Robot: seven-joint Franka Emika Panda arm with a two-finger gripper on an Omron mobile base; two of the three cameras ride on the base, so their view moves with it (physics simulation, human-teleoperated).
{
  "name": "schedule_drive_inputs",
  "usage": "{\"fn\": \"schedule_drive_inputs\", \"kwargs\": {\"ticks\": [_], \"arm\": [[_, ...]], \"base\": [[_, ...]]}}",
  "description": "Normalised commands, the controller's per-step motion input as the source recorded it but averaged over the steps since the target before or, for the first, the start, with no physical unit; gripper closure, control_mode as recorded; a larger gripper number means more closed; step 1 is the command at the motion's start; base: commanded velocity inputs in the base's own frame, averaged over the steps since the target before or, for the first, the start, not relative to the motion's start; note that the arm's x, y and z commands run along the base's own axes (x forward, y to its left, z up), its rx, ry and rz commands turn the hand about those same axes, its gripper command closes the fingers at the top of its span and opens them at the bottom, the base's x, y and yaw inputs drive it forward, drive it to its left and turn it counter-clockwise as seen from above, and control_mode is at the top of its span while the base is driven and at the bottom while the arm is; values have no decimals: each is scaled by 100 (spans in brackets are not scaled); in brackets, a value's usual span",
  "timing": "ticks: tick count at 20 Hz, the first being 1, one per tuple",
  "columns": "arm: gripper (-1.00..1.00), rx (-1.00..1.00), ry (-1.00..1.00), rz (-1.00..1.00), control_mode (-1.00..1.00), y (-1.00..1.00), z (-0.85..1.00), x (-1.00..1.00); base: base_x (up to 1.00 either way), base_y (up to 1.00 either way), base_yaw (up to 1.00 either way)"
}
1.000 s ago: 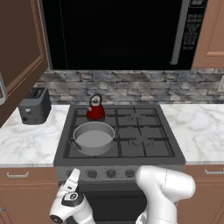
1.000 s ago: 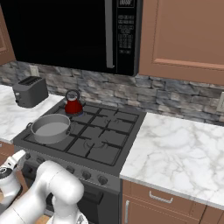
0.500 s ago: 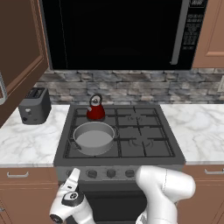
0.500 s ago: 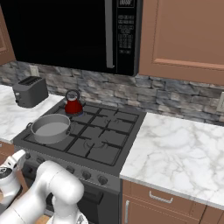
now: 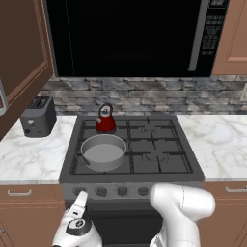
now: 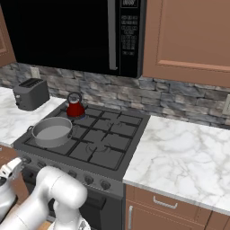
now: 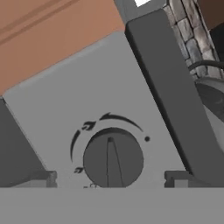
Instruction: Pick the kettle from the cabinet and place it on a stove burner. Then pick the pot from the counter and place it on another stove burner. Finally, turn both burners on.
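The red kettle [image 5: 105,120] [image 6: 75,108] stands on the back left stove burner. The grey pot [image 5: 103,152] [image 6: 51,131] sits on the front left burner, just in front of the kettle. My gripper [image 5: 80,198] [image 6: 16,164] is low at the stove's front panel, at the left end of the knob row. In the hand view the gripper [image 7: 109,177] is open. Its fingertips [image 7: 43,177] stand on either side of a round dark knob [image 7: 113,159], apart from it. The cabinet's brown door [image 5: 21,58] hangs open at the upper left.
A dark grey toaster [image 5: 36,116] [image 6: 30,93] stands on the marble counter [image 5: 217,144] [image 6: 188,152] left of the stove. A black microwave [image 5: 125,38] hangs above the cooktop. More knobs [image 5: 122,191] run along the front panel. Brown drawers [image 6: 161,204] lie under the counter.
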Motion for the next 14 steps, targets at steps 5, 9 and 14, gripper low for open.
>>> {"fn": "schedule_drive_inputs", "kwargs": {"ticks": [5,9,14], "arm": [[-100,0,0,0,-100,20,0,-41],[-100,0,0,0,-100,26,0,-45],[-100,0,0,0,-100,24,0,-44]], "base": [[0,0,0],[0,0,0],[0,0,0]]}}
